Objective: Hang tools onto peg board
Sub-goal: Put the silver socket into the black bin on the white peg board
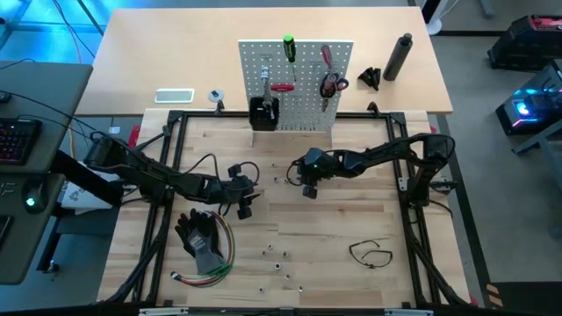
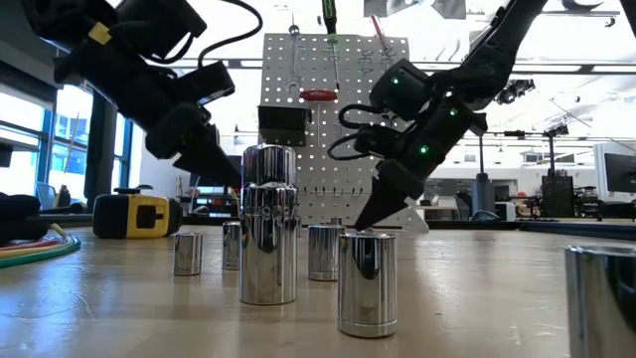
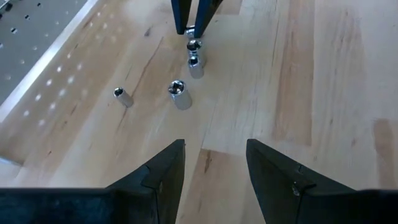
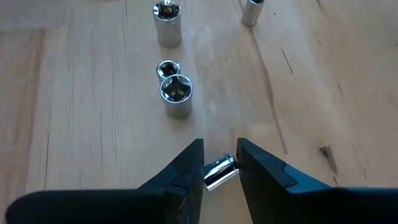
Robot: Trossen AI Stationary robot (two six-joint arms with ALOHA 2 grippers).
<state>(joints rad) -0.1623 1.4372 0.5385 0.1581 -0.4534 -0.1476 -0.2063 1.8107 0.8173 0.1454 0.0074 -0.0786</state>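
The peg board (image 1: 297,83) stands upright at the far side, with a green screwdriver, red-handled tools and a black bin (image 1: 263,112) on its front. Several silver sockets stand on the wooden table (image 1: 351,219), some in front of my right gripper (image 4: 176,93) and more toward the near edge (image 1: 274,253). My right gripper (image 4: 219,149) is at mid-table, slanting down and part open around a small silver socket (image 4: 219,173). To its left, my left gripper (image 3: 214,146) is open over bare wood. A yellow tape measure (image 2: 134,214) rests on the table at the left. My right gripper has a small silver socket lengthwise between the two fingers, its ends toward them, near their free ends (image 3: 194,45). The fingers slant down from the table's right side. The socket lies tilted on its side across the gap, just over the wood. Whether it touches the table I cannot tell.
Black gloves (image 1: 200,237) and a bundle of coloured wires (image 1: 215,263) lie at the near left. A thin black loop (image 1: 371,253) lies at the near right. A black frame (image 1: 413,175) borders the work area. Behind the board are a phone (image 1: 174,96) and a dark bottle (image 1: 399,57).
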